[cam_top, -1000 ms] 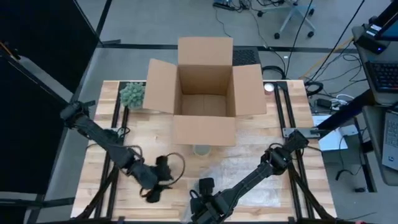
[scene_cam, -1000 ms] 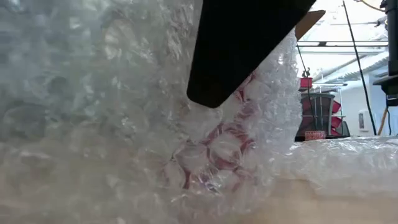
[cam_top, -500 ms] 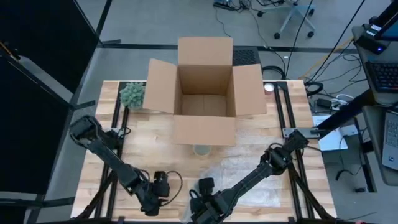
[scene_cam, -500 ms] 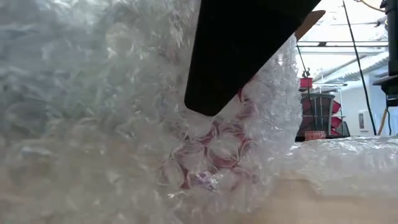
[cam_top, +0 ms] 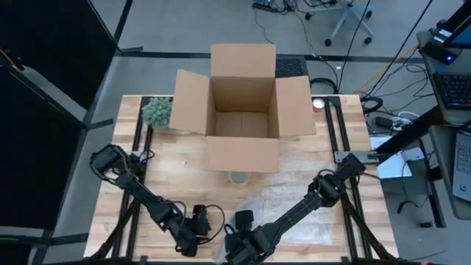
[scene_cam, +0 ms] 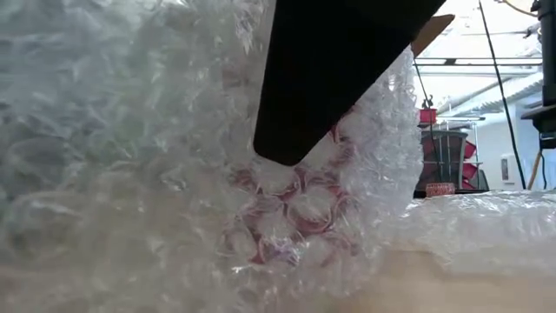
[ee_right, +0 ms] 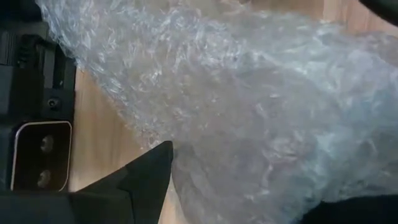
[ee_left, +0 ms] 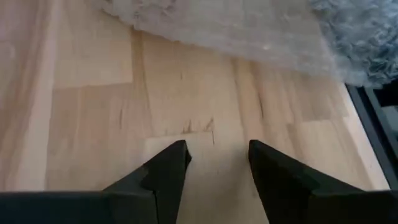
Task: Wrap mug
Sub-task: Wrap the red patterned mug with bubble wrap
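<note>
Left gripper [ee_left: 214, 163]: open, empty, over bare bench [ee_left: 93, 124], just beside the wrap [ee_left: 249, 28]. I log it as still by the near edge, barely moved from a second ago. Right gripper [cam_top: 239, 246]: at near edge, pressed into the wrap; I cannot tell its state. Mug [scene_cam: 291, 217]: red-patterned, already under wrap, low view only, bulge barely shifted. Judgement: left arm poised to help fold. Box [cam_top: 243, 103]: open, waiting.

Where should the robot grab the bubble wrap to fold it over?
Probably the loose edge of the bubble wrap ahead of the left pincer, coming in low along the table. That edge lies flat and free; the lump with the red-patterned thing inside looks too bulky to pinch.
</note>
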You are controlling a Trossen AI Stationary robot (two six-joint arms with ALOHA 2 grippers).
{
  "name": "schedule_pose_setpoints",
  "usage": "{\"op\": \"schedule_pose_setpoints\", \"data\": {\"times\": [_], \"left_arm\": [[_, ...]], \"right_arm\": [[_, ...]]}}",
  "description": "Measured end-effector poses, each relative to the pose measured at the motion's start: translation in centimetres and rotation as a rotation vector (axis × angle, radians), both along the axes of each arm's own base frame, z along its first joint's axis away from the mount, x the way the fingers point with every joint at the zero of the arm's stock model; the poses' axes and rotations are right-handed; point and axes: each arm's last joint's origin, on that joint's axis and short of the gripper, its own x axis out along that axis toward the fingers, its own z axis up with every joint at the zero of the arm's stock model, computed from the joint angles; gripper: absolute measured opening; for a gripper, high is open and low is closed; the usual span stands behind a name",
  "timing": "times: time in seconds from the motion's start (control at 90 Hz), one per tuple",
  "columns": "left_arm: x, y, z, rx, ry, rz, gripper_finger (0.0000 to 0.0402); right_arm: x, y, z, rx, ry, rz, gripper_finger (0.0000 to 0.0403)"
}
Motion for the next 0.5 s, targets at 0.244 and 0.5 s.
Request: {"op": "schedule_pose_setpoints", "data": {"times": [0.244,0.5], "left_arm": [[1.5,-0.9,1.6,-0.121,-0.212,-0.051,0.0167],[3.8,0.2,2.9,-0.186,-0.313,0.005,0.0167]], "right_arm": [[0.0,0.0,0.0,0.000,0.000,0.000,0.0242],[0.0,-0.1,0.0,0.002,0.002,-0.017,0.0242]]}}
